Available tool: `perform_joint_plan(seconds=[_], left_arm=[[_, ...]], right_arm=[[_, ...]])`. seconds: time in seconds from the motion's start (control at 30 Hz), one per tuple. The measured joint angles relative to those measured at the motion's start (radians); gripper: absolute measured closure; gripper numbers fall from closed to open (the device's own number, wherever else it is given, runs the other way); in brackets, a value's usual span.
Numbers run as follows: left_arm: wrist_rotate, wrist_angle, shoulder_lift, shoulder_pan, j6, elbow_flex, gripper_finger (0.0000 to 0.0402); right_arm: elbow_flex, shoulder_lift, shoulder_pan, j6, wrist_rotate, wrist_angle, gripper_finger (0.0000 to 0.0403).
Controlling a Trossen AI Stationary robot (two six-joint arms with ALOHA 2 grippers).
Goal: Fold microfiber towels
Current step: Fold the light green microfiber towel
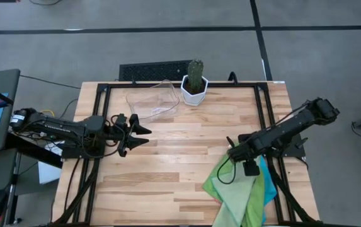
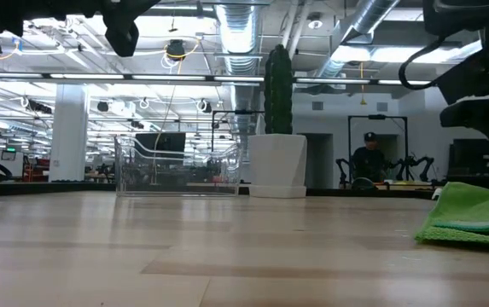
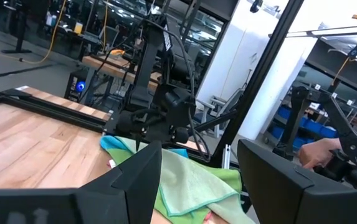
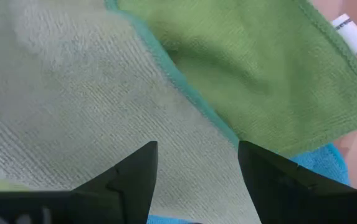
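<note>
One heap of microfiber towels point(image 1: 243, 192) sits at the table's point(image 1: 167, 183) near right corner, partly hanging over the near edge. Pale green towel point(image 4: 72, 87) on top, bright green towel point(image 4: 259, 74) beside and partly under it, cyan towel point(image 4: 318, 163) showing at the heap's edge. A white label tag point(image 4: 351, 31) is sewn to the bright green one's hem. In the low view the heap reads as a low green mound at the right edge. No pink cloth identifiable for certain.

Right gripper point(image 1: 229, 150) is just over the heap's far left edge, fingers point(image 4: 134, 177) spread apart with pale green cloth visible between them; nothing grasped. Cannot tell if the tips touch the fabric.

Left gripper point(image 1: 143, 133) hovers over bare wood left of centre, well apart from the heap, pointing toward the right arm. Fingers point(image 3: 138, 180) spread, nothing between them.

Containers: one clear plastic tray point(image 1: 152, 99) at the far edge, just left of a white pot point(image 1: 194, 93). The tray looks empty from above and in the low view. The pot holds a green cactus point(image 1: 195, 74), upright. Tray and pot stand close together, both well apart from the heap.

A person point(image 2: 368, 158) shows far back in the room behind the table.
</note>
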Motion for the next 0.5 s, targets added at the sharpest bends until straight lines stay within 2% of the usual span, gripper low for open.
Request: perform_joint_plan(seconds=[0.37, 0.5], left_arm=[[0.001, -0.004, 0.0, 0.0, 0.0, 0.0, 0.0198], [0.001, -0.005, 0.0, 0.0, 0.0, 0.0, 0.0198]], right_arm=[[0.0, 0.0, -0.014, -0.016, 0.028, 0.088, 0.0155], [-0.044, 0.0, -0.014, -0.001, 0.024, 0.128, 0.0155]])
